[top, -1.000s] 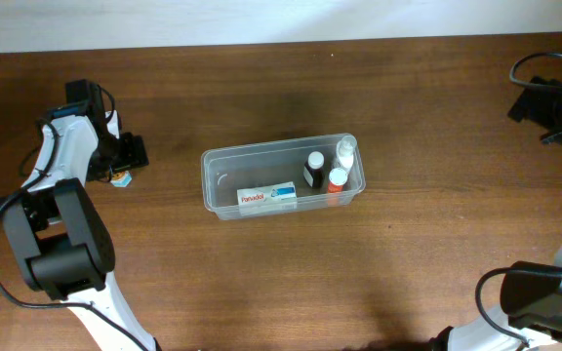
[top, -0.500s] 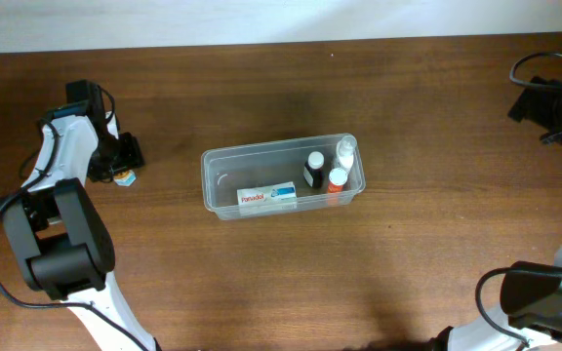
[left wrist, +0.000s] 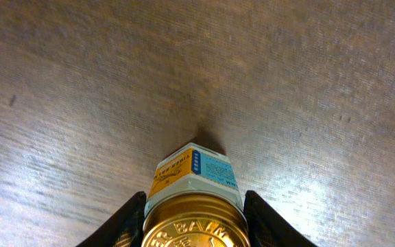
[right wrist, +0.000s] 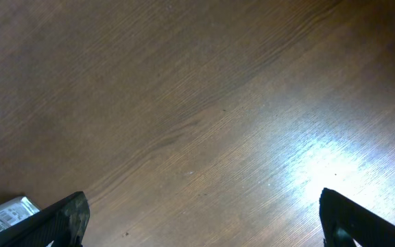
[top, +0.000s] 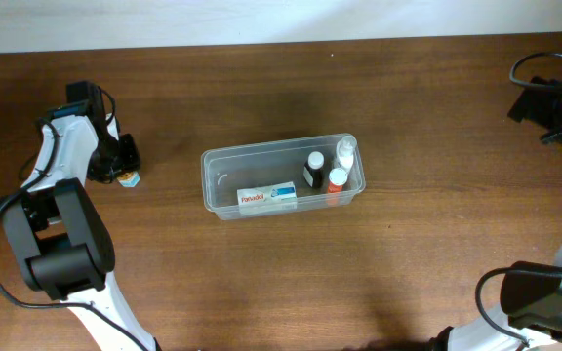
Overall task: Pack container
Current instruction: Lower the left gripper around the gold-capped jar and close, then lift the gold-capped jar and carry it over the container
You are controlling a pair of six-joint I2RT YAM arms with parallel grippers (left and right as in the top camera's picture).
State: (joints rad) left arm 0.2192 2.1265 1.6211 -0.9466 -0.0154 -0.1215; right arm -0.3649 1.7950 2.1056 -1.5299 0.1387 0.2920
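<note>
We note the container [top: 224, 181] mid-table, holding a Panadol box [top: 266, 196] and three small bottles [top: 314, 169] at its right end. Left gripper [left wrist: 196, 223], well apart from it, is closed snug on a gold-lidded jar [left wrist: 194, 171]. Right gripper [right wrist: 203, 206] gapes wide over bare wood and holds nothing.

The gold-lidded jar [left wrist: 192, 175] ran off the bottom edge of the left wrist view, but the fingers [left wrist: 125, 219] of the left gripper [top: 118, 162] plainly pressed it. From overhead that gripper hid nearly all of it. A white printed scrap [right wrist: 4, 209], perhaps a packet, was cut by the right wrist view's lower left corner.
</note>
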